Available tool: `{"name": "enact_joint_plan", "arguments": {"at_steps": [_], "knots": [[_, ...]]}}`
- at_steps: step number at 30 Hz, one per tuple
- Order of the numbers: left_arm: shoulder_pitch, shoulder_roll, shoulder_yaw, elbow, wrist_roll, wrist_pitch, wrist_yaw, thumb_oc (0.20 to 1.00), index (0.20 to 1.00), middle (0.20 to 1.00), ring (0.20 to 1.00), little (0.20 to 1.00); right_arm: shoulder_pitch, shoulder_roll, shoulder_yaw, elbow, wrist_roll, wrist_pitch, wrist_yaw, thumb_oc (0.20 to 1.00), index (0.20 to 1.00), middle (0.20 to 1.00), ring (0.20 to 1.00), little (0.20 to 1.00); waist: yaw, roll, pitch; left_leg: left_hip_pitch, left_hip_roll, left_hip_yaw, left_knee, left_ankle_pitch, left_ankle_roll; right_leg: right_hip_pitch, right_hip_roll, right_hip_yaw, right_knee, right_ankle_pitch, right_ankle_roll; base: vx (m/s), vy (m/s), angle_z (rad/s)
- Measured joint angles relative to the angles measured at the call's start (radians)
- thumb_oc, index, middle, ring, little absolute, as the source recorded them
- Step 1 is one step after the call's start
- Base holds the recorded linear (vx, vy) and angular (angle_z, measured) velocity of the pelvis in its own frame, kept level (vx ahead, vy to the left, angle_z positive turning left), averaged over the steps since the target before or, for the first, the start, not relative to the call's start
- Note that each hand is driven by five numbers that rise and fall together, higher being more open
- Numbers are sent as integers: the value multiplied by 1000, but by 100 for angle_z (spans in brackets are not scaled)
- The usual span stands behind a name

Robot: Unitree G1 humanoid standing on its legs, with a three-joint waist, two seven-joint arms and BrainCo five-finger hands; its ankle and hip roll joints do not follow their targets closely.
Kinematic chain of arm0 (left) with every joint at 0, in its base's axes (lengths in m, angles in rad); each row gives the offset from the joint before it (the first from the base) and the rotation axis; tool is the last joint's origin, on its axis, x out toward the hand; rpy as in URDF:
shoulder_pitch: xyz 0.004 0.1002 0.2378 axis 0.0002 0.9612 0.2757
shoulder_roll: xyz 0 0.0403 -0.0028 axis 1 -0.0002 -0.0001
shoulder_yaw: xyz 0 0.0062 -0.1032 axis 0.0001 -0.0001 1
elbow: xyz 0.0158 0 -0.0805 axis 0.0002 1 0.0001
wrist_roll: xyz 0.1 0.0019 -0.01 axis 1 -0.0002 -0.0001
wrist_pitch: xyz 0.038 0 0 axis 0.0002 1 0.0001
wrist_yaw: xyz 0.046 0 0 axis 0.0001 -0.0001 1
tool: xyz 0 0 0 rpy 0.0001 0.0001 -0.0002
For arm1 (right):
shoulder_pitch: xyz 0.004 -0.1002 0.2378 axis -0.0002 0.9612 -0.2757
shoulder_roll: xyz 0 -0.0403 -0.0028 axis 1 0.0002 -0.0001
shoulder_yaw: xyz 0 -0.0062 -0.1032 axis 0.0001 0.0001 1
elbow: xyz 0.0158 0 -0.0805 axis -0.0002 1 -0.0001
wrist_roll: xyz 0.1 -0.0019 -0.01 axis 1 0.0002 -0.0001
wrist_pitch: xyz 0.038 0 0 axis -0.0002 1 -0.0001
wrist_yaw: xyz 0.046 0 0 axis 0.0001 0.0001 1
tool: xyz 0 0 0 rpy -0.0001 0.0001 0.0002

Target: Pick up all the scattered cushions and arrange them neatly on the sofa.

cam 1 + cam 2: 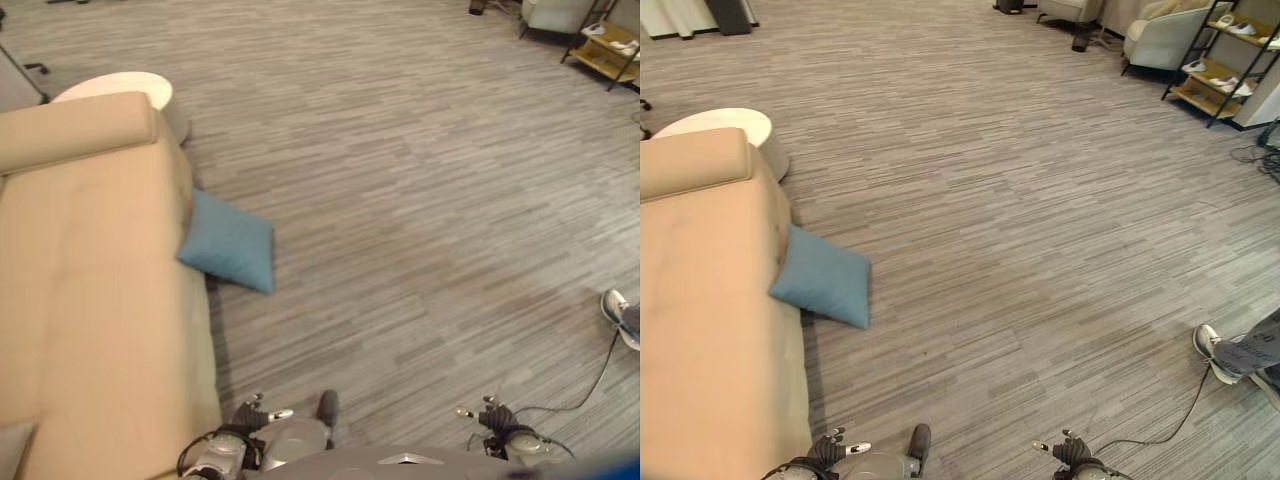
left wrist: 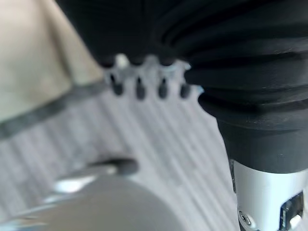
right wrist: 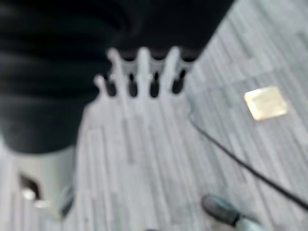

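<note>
In the left eye view, a tan sofa (image 1: 90, 300) with a smooth, matte cover and a rounded armrest is seen along the left side, standing on a floor (image 1: 420, 180) of grey, narrow-striped planks. A blue cushion (image 1: 230, 243), square and soft with a faintly quilted surface, is found on the floor, leaning against the sofa's front edge and touching it. A round white table (image 1: 125, 88) is placed just behind the armrest. A grey corner of another cushion-like item is noted at the sofa's near left edge; what it is cannot be told. The left hand (image 1: 262, 414) and the right hand (image 1: 490, 412) are seen low at the bottom edge, holding nothing. In the right eye view, a black-framed shelf (image 1: 1220, 60) with wooden boards is seen at the far right, with pale items lying on its boards that are too small to identify; a light armchair (image 1: 1155, 35) stands beside it. A person's shoe (image 1: 1215, 350) is noted at the right edge. No legible writing is found. In the left wrist view, the left hand's fingers (image 2: 139, 86) are shown relaxed and empty above the floor, with the sofa's pale side nearby. In the right wrist view, the right hand's fingers (image 3: 144, 72) are likewise extended and empty, and a small square yellowish plate (image 3: 265, 102) is set flat in the floor.
</note>
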Motion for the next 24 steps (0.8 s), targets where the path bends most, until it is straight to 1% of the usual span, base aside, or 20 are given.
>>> {"name": "enact_joint_plan", "arguments": {"at_steps": [1,2,3,4,6,7,8,9,11,12,14,15,16,18,19,20,21,22,23,24], "knots": [[-20,11,-10,-9,0,-7,1,1000,1000,1000,1000,1000,19,6,11,-10,-15,0,4,1000,1000,1000,1000,1000,2,-20,-11,33,-25,9,1,-22,-8,-142,-78,-2,303,-23,63,399,-13,24],[-53,20,-34,-6,-1,-4,3,1000,1000,1000,1000,1000,15,4,14,-34,-15,-1,4,1000,1000,1000,1000,1000,-10,-32,0,64,-48,-32,8,-61,23,-252,-132,-8,434,-37,52,490,-61,55],[-63,20,-40,-3,-1,-2,2,1000,1000,1000,1000,1000,7,5,12,-44,-15,-1,6,1000,1000,1000,1000,1000,-24,-23,6,82,-45,-43,4,-74,8,-267,-149,-35,393,-39,54,384,-143,36],[-60,17,-39,-3,-2,-3,3,1000,1000,1000,1000,1000,-2,4,11,-42,-15,-1,7,1000,1000,1000,1000,1000,-18,-19,12,111,-42,-38,-2,-86,6,-269,-166,-70,309,-34,43,280,-153,5],[-43,22,-36,1,-2,-2,5,1000,1000,1000,1000,1000,-14,4,15,-48,-15,-1,9,1000,1000,1000,1000,1000,-21,-13,15,142,-38,-39,-6,-117,-4,-282,-151,-47,112,3,36,301,-170,-5],[-41,25,-36,3,-2,-2,6,1000,1000,1000,1000,1000,-15,5,18,-61,-15,-1,10,1000,1000,1000,1000,1000,-21,-22,10,148,-38,-46,-8,-136,-17,-303,-132,-1,11,39,36,433,-258,22],[-40,32,-17,23,-2,-2,6,1000,1000,1000,1000,1000,-19,7,23,-70,-15,-1,10,1000,1000,1000,1000,1000,-28,-30,8,166,-34,-65,-12,-156,-29,-315,-88,79,-146,131,29,422,-284,27],[-40,33,-9,36,-2,-2,6,1000,1000,1000,1000,1000,-17,9,23,-66,-15,0,10,1000,1000,1000,1000,1000,-33,-37,3,181,-29,-74,-13,-169,-33,-316,-70,114,-198,183,26,416,-323,42],[-17,23,3,36,-4,-3,7,1000,1000,1000,1000,1000,-2,14,23,-55,-15,1,9,1000,1000,1000,1000,1000,-53,-39,-4,216,-10,-124,-10,-195,-53,-267,-49,106,-237,271,-8,233,-234,67],[-10,15,3,36,-4,-6,7,1000,1000,1000,1000,1000,7,14,24,-53,-15,1,10,1000,1000,1000,1000,1000,-49,-32,-10,234,5,-136,-4,-203,-65,-239,-32,98,-250,294,-38,122,-144,65],[-9,0,4,35,-12,-7,3,1000,1000,1000,1000,1000,11,24,25,-57,-14,-1,9,1000,1000,1000,1000,1000,-35,-49,-18,172,5,-146,145,-213,-79,-162,-28,67,-329,307,-83,160,-256,56],[-12,5,14,35,-32,-7,7,1000,1000,1000,1000,1000,24,13,20,-68,-13,-3,9,1000,1000,1000,1000,1000,-17,-52,-27,99,5,-142,298,-223,-105,-118,-20,27,-385,310,-120,195,-314,68],[-18,3,21,35,-36,-7,7,1000,1000,1000,1000,1000,24,10,13,-72,-12,-4,8,1000,1000,1000,1000,1000,-7,-52,-26,55,5,-137,393,-226,-112,-100,-15,10,-404,306,-129,182,-257,65],[-33,0,23,34,-41,-8,7,1000,1000,1000,1000,1000,22,10,12,-73,-10,-7,8,1000,1000,1000,1000,1000,11,-65,-17,-63,19,-85,602,-219,-147,-69,-8,-18,-421,290,-154,151,-120,45],[-29,11,31,31,-42,-7,6,1000,1000,1000,1000,1000,13,15,13,-79,-5,-12,7,1000,1000,1000,1000,1000,16,-80,-9,-88,33,-38,552,-223,-148,-49,-5,-32,-424,253,-164,212,-104,52],[-27,12,31,26,-42,-7,6,1000,1000,1000,1000,1000,9,11,13,-74,-1,-11,6,1000,1000,1000,1000,1000,11,-85,-3,-112,43,-9,448,-217,-148,-40,-1,-55,-422,243,-168,238,-83,47],[-20,16,37,19,-41,-5,6,1000,1000,1000,1000,1000,-6,10,13,-69,0,-11,5,1000,1000,1000,1000,1000,9,-84,12,-131,45,12,348,-204,-142,-25,6,-68,-422,232,-156,362,-86,40],[-17,20,38,5,-40,-5,6,1000,1000,1000,1000,1000,-13,6,13,-68,8,-12,3,1000,1000,1000,1000,1000,2,-86,25,-149,46,64,225,-152,-141,-4,11,-86,-427,194,-139,505,-73,55],[-19,19,32,0,-39,-6,6,1000,1000,1000,1000,1000,-10,1,12,-42,8,-10,0,1000,1000,1000,1000,1000,2,-69,40,-158,51,122,61,-42,-145,39,32,-107,-427,144,-144,750,-22,58],[-6,15,19,4,-38,-5,6,1000,1000,1000,1000,1000,-11,2,13,-37,8,-9,-1,1000,1000,1000,1000,1000,8,-59,43,-179,56,143,-27,1,-167,72,58,-111,-427,110,-148,831,71,31]]}}
